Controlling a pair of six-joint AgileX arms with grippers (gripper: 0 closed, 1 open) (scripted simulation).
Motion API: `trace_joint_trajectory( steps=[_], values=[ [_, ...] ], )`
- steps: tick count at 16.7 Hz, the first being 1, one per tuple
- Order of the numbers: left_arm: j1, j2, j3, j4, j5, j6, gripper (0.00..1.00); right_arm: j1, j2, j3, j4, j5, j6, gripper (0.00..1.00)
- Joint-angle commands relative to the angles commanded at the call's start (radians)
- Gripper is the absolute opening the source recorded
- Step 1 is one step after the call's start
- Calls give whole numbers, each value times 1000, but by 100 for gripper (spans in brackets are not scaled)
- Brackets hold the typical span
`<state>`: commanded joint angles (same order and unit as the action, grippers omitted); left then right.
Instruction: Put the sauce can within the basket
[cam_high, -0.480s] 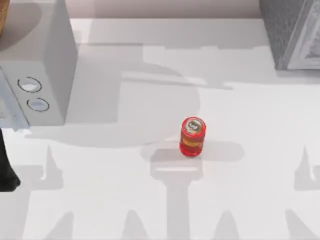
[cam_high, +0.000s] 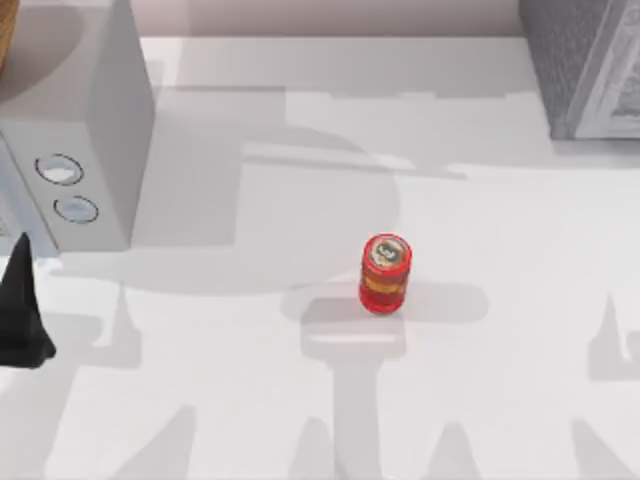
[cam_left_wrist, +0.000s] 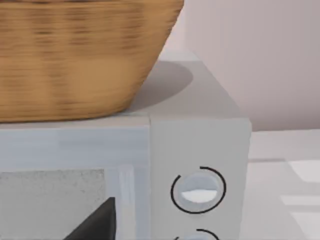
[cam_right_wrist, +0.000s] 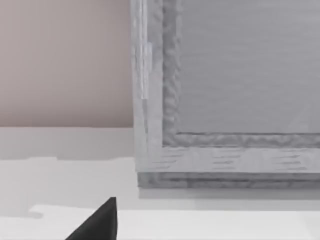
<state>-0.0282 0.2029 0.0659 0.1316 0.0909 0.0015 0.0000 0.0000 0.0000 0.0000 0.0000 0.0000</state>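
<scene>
Sauce can stands upright on the table, centre of the top frame, untouched. Bring your left gripper across from the left edge squarely over it; its fingers' spread you cannot tell. Basket sits atop the microwave.

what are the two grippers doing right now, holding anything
Left gripper: at the table's left edge, far from the sauce can, holding nothing; open or shut cannot be told.
Right gripper: cannot be told.

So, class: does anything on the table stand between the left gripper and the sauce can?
Nothing visible does. Bare table lies between the left gripper, at the table's left edge, and the upright sauce can.
</scene>
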Motion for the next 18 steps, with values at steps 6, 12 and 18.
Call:
trace_joint_trajectory(
  steps=[6,12,18],
  values=[
    [-67,481,157,314,216,6,100,0,0,0,0,0,0,100],
    [-153,1095,360,716,493,15,100,0,0,0,0,0,0,100],
    [-238,1698,562,1112,765,27,100,0,0,0,0,0,0,100]
  ],
)
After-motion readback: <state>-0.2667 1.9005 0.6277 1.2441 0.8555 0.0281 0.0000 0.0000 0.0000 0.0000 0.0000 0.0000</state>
